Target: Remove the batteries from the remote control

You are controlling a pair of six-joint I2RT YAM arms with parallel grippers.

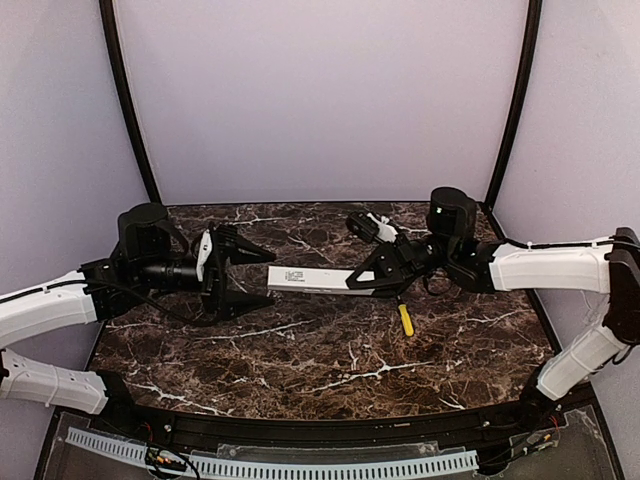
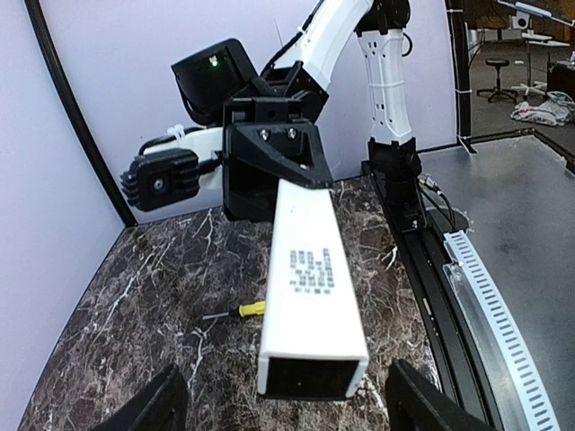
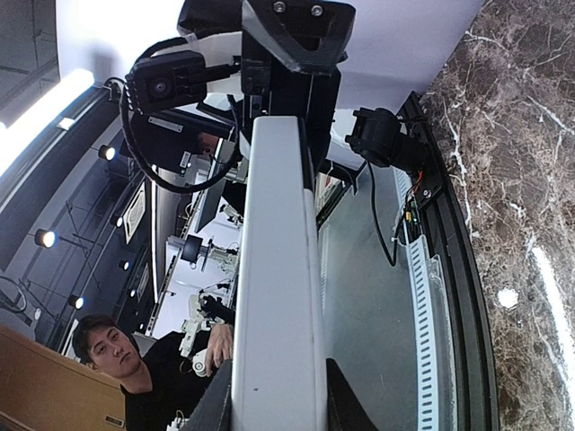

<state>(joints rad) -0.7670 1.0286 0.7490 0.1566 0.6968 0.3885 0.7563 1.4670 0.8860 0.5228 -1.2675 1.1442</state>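
Your left gripper [image 1: 272, 277] is spread wide, jaws either side of the free end of the remote control [image 1: 310, 279], with no contact that I can see. The remote hangs level above the middle of the tabletop [image 1: 300, 370], label face showing. No batteries visible in any view. Your right gripper [image 1: 355, 283] is clamped on the remote's right end. A screwdriver [image 1: 405, 320] lies below it, toward the right edge. Looks like a regrip step. Next: close left squarely on that end, then expose the recess.
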